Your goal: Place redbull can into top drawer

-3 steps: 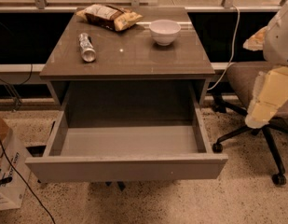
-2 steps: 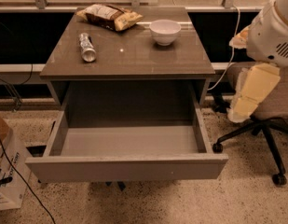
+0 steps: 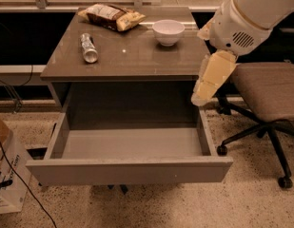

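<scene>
End effector (image 3: pixel 200 97) near shallow grey drawer (image 3: pixel 130 171)

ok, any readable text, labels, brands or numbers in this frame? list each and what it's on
Nothing can be read.
can: faint markings, too blurred to read.
bag: print, too blurred to read.
box on the floor at left: dark marks, unreadable.
bowl, drawer: no text seen.
pincer, hanging by the table's right edge above the drawer's right side: no text seen.
</scene>
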Controlling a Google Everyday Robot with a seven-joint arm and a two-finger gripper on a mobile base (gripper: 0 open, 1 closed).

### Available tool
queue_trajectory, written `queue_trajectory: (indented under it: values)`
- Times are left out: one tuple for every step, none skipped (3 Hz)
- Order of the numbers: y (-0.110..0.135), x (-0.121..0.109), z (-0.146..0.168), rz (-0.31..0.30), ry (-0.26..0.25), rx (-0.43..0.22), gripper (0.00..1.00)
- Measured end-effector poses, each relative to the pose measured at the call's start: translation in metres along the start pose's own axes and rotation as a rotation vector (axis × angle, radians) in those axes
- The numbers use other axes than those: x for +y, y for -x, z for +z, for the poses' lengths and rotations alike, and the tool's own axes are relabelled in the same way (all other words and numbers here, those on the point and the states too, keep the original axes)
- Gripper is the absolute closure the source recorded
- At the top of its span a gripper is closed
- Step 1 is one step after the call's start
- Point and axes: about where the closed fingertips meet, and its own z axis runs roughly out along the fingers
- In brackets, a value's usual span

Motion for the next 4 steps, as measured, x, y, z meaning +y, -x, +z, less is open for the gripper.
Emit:
queue_trajectory:
  values:
    - [0.037, -0.018, 0.014, -0.041, -0.015, -0.041, 0.00]
    - [0.067, -0.045, 0.034, -0.049, -0.038, -0.050, 0.00]
    - [0.073, -0.047, 0.036, -0.056, -0.039, -0.052, 0.00]
    - [0.073, -0.046, 0.042, -0.026, -0.033, -0.068, 0.00]
